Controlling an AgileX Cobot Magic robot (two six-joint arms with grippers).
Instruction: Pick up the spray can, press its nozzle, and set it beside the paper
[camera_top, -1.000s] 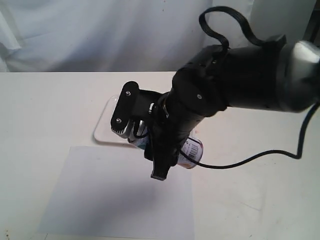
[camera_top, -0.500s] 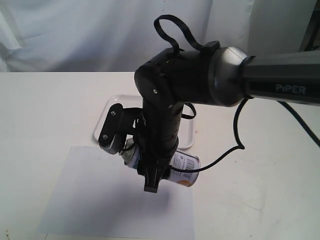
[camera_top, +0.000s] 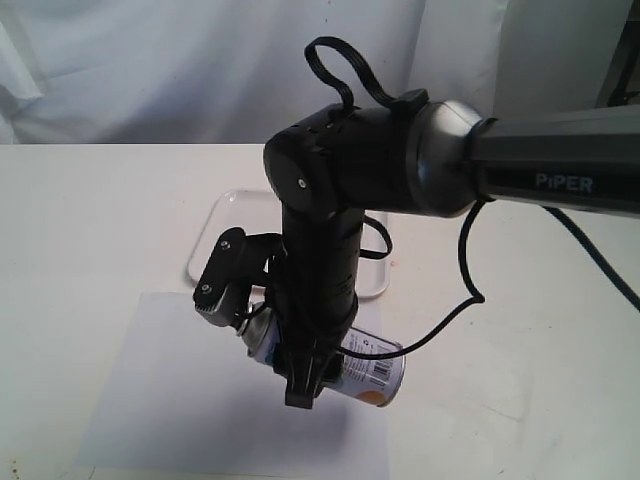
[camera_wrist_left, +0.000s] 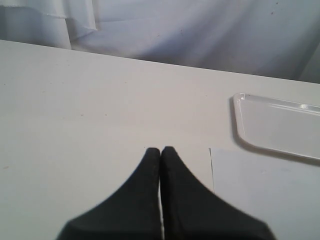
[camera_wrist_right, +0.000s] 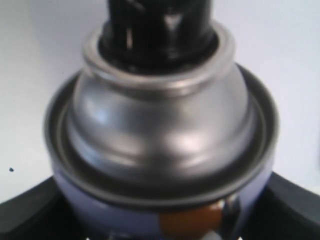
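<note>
The spray can (camera_top: 372, 374) lies tilted in the air above the paper (camera_top: 180, 400), barcode side up, with my right gripper (camera_top: 268, 342) shut on its body. In the right wrist view the can's silver dome (camera_wrist_right: 160, 125) fills the frame, its black nozzle (camera_wrist_right: 160, 22) on top, and dark fingers (camera_wrist_right: 30, 215) flank its body. The left gripper (camera_wrist_left: 160, 151) is shut with nothing in it, held well above the table. It does not show in the exterior view.
A white rimmed tray (camera_top: 215, 235) lies behind the paper, mostly covered by the right arm (camera_top: 400, 180); it also shows in the left wrist view (camera_wrist_left: 280, 125). A black cable (camera_top: 470, 290) hangs from the arm. White cloth (camera_top: 150, 70) backs the table.
The right arm has swung left and down toward the camera side, carrying the can from over the tray's front edge to above the paper. The can now hangs lower.
</note>
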